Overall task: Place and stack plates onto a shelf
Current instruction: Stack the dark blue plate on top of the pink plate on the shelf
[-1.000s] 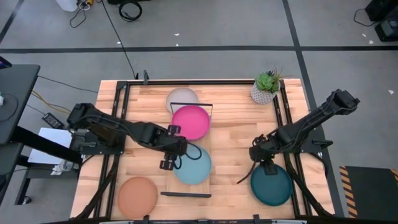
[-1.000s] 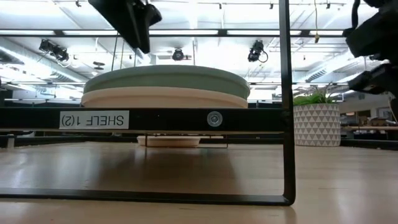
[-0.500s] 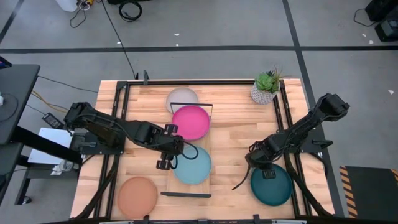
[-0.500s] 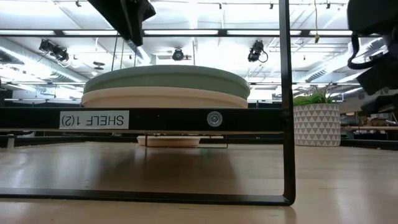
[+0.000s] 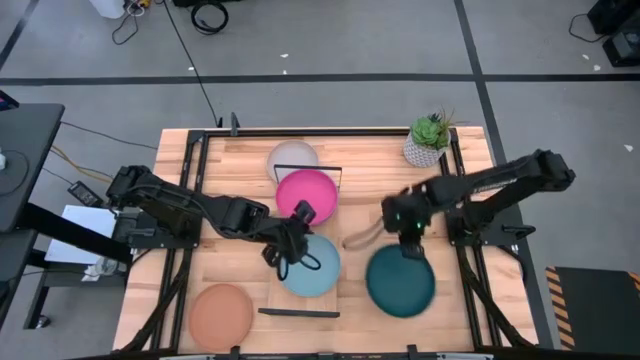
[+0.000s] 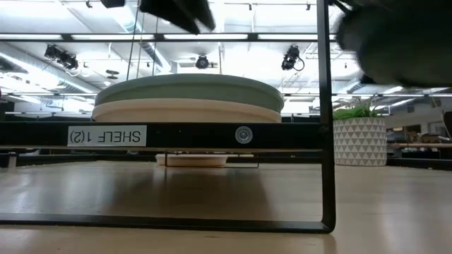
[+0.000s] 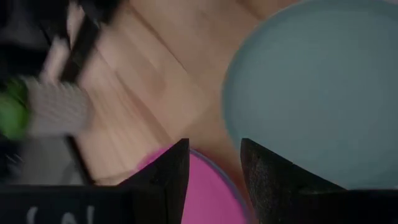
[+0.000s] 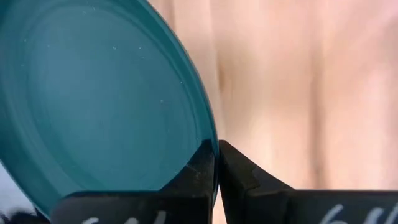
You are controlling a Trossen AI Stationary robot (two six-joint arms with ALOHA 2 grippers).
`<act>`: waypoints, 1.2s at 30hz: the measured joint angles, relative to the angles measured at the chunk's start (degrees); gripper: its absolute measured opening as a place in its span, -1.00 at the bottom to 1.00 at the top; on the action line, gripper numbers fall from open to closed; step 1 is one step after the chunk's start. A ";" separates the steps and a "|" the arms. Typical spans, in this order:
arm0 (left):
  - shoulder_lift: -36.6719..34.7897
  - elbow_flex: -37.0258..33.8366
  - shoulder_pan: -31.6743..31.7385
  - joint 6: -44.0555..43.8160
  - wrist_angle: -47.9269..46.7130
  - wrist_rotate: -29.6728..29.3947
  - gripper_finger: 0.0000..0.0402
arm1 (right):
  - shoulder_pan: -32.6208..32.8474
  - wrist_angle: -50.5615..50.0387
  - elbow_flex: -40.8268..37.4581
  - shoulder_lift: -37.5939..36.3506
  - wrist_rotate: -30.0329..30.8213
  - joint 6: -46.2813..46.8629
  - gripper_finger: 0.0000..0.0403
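Gripping the round matte dark teal plate (image 5: pixel 400 282) by its rim, right pincer (image 5: pixel 408 232); left pincer (image 5: pixel 293 232) slightly parted.

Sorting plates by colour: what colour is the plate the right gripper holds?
Dark teal plate, pinched at its rim by the right gripper; clearest in the right wrist view.

A robotics lab — ceiling strip lights (image 6: pixel 233 37), grey floor (image 5: pixel 330 40), loose cables (image 5: pixel 210 15)
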 joint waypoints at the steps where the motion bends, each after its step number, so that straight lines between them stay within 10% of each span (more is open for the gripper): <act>1: 0.00 0.00 0.00 2.51 1.58 -0.02 -0.25 | -1.71 -0.77 2.15 -0.15 0.23 -0.35 -0.94; 22: 7.76 0.02 0.03 26.17 24.40 -8.84 0.20 | -13.80 -2.25 15.56 6.80 -4.43 -7.84 -0.92; 36: 8.17 0.00 -0.73 26.47 27.56 -0.43 -0.51 | -17.66 3.89 15.54 6.83 -6.57 -10.13 -0.83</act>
